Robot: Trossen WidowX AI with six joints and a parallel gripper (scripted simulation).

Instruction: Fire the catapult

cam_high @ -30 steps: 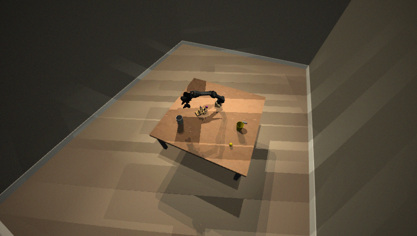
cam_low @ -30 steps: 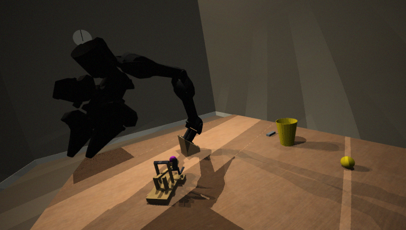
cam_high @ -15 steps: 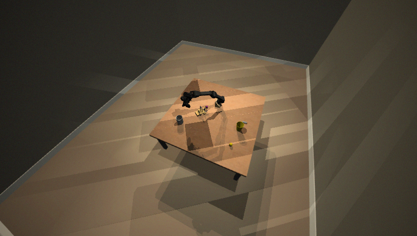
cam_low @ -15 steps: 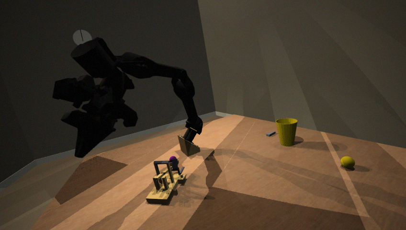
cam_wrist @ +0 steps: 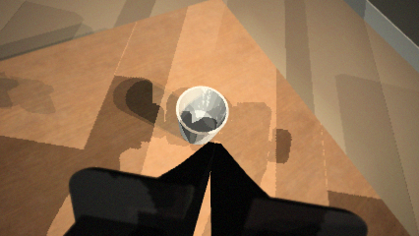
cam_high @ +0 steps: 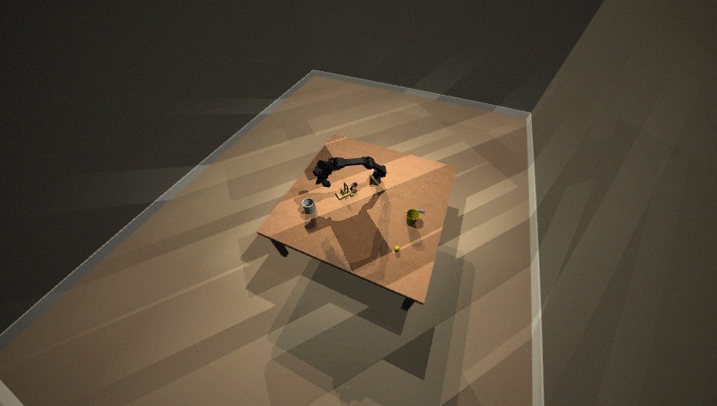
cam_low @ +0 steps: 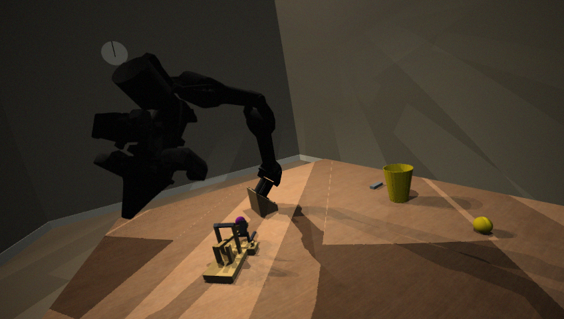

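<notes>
The wooden catapult (cam_high: pixel 346 191) (cam_low: pixel 228 257) stands near the middle of the table, with the purple ball (cam_high: pixel 355 183) (cam_low: pixel 239 220) sitting in its cup at the end nearer the arm's base. The white mug (cam_high: pixel 308 205) (cam_wrist: pixel 202 114) stands upright to the catapult's left, near the table's left edge. My gripper (cam_high: pixel 326 183) (cam_low: pixel 127 213) (cam_wrist: pixel 213 148) is shut with nothing between its fingers. It hangs in the air above the table, between the catapult and the mug, and its tips point down beside the mug's rim in the wrist view.
A yellow cup (cam_high: pixel 413 216) (cam_low: pixel 398 183) stands on the right side of the table (cam_high: pixel 352 261), with a small grey block (cam_low: pixel 376 185) beside it. A yellow ball (cam_high: pixel 396 248) (cam_low: pixel 482 224) lies near the front right. The arm's base (cam_low: pixel 261 202) sits behind the catapult.
</notes>
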